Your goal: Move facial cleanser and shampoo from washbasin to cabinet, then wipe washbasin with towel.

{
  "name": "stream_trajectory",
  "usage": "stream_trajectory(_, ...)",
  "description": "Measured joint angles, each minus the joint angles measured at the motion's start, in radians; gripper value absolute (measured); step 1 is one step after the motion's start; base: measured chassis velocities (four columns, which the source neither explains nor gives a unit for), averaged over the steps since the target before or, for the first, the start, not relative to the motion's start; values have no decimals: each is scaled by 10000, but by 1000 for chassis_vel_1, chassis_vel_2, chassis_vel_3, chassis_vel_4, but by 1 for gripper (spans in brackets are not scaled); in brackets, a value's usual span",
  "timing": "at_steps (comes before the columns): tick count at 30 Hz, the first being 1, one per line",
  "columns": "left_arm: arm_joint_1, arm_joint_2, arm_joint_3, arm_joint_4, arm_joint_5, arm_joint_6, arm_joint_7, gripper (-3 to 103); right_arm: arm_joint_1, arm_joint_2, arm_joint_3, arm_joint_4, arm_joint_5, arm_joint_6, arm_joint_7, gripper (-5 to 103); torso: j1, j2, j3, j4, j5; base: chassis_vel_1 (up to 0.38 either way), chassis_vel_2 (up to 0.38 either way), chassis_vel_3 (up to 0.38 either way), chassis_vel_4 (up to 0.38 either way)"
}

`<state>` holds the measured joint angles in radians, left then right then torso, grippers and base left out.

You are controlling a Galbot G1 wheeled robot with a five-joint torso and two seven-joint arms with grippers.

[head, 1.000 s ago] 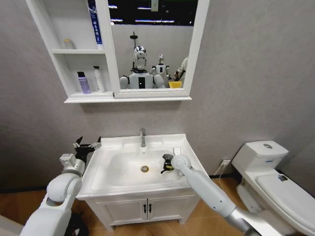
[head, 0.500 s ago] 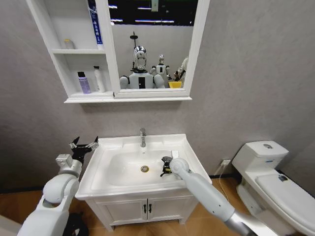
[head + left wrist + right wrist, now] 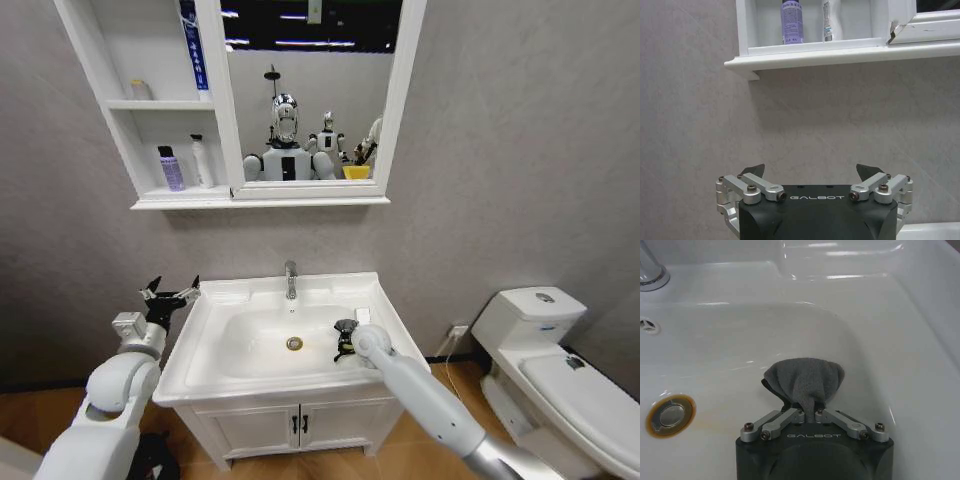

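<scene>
The right tool (image 3: 812, 415) is clamped on the small dark grey bunched towel (image 3: 806, 381), which bulges just beyond its fingertips and presses on the right inner slope of the white ceramic washbasin (image 3: 740, 335), near the metal drain (image 3: 670, 415). The left tool (image 3: 172, 294), jaws spread and empty, hovers beside the washbasin's left rim. Farther up, the tall white cabinet (image 3: 150, 195) holds a purple bottle (image 3: 170, 168) and a white bottle (image 3: 202, 162) in its lowest compartment.
</scene>
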<state>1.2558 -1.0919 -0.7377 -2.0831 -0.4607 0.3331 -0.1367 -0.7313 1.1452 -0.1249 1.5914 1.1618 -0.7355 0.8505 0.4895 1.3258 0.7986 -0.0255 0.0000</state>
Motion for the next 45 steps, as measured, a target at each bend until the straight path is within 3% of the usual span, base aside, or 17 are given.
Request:
stream_trajectory(5,-4,45,-29,-30,-26,0,0,100,-90,226,115,-303,-332,3,-320,4,0,0,0,2,0,0,0,0,0)
stream_trajectory(13,28,68,-40,-106,-39,5,-8,100,-65,525,319,-1057,-1161,108,-1732,4,-1,1,0,0,-1,0,0,0,0)
stream_trajectory(29,21,149,109,-206,-16,86,-184,100,514,1200,98,-2049,-1700,615,-3372,4,2,-2,3,0,-1,0,0,0,0)
stream_trajectory(45,5,263,141,-328,-75,185,-335,100,620,1763,-207,-2295,-1472,642,-3840,4,1,-1,1,0,0,0,0,0,0)
